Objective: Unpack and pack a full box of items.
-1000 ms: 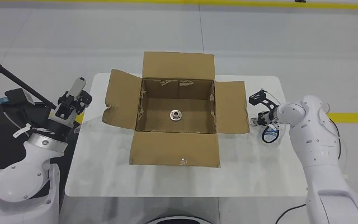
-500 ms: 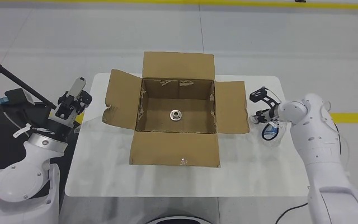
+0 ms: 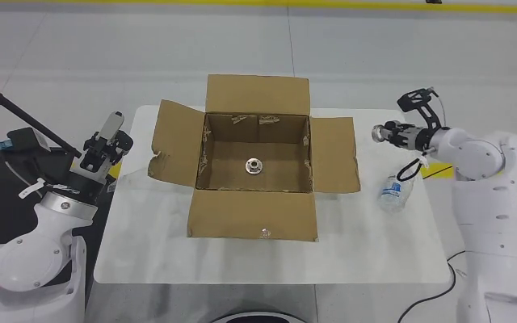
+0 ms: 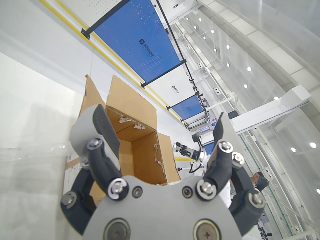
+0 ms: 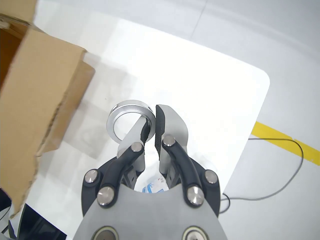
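Observation:
An open cardboard box (image 3: 257, 165) stands in the middle of the white table (image 3: 161, 250), flaps spread. One small metal part (image 3: 253, 166) lies on its floor. My right gripper (image 5: 150, 123) is shut on a silver metal ring (image 5: 125, 122), held above the table's right part, just right of the box's right flap (image 3: 334, 153); the ring (image 3: 379, 133) is also in the top view. A clear plastic bottle with a blue label (image 3: 393, 192) lies on the table below that arm. My left gripper (image 4: 160, 126) is open and holds nothing, off the table's left edge, facing the box (image 4: 132, 136).
A yellow floor line (image 3: 493, 169) and a black cable (image 5: 287, 171) run beside the table on the right. A black stand (image 3: 32, 129) sits at the far left. The table's front strip below the box's front flap (image 3: 253, 214) is bare.
My right arm has risen from the table and swung back and right, lifting the metal ring from beside the plastic bottle, which stays lying on the table. The left arm has not moved.

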